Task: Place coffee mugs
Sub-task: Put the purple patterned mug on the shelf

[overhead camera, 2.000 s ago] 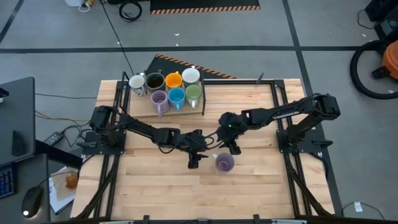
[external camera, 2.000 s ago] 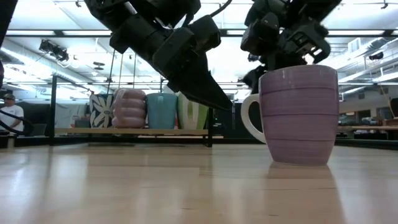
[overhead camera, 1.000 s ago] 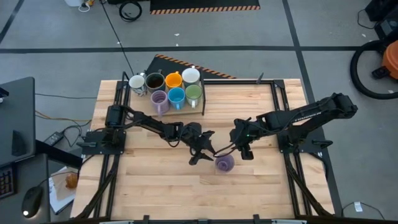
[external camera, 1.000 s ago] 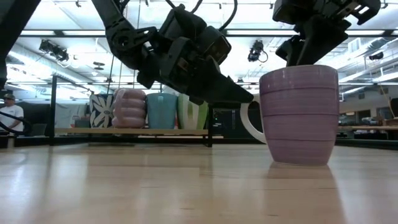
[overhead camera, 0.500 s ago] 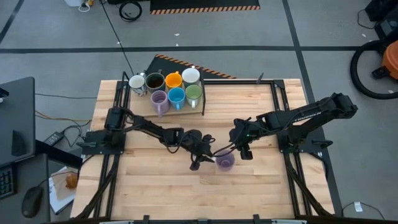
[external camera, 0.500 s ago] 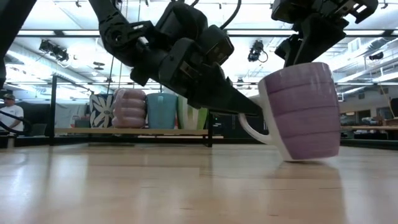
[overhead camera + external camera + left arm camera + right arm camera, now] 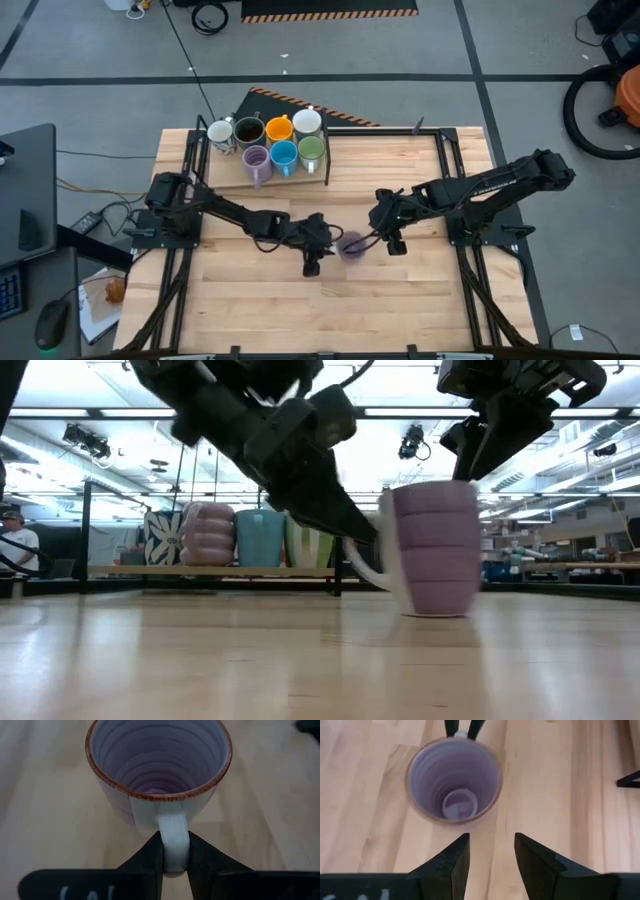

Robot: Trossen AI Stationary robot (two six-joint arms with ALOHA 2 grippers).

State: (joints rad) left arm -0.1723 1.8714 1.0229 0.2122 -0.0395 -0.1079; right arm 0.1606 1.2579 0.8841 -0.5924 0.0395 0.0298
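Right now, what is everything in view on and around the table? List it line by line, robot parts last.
Lavender mug: one, mid-table, upright, handle pinched by left claw.
Mugs on rack: seven; white, dark brown, orange, white in back; lavender, blue, green in front; far-left area.
Wooden table: one, light wood.
Person: one, background, low view's left edge.
Left claw: shut on the mug's handle.
Right claw: open, beside the lavender mug, not touching.

In the high view, bare surface [image 7: 400, 310] lies open across the lower frame and upper right. Mid-frame, both arms converge on the lavender mug [image 7: 350, 245], blocking passage there. At upper left, the cluster of mugs [image 7: 268, 142] obstructs that corner.
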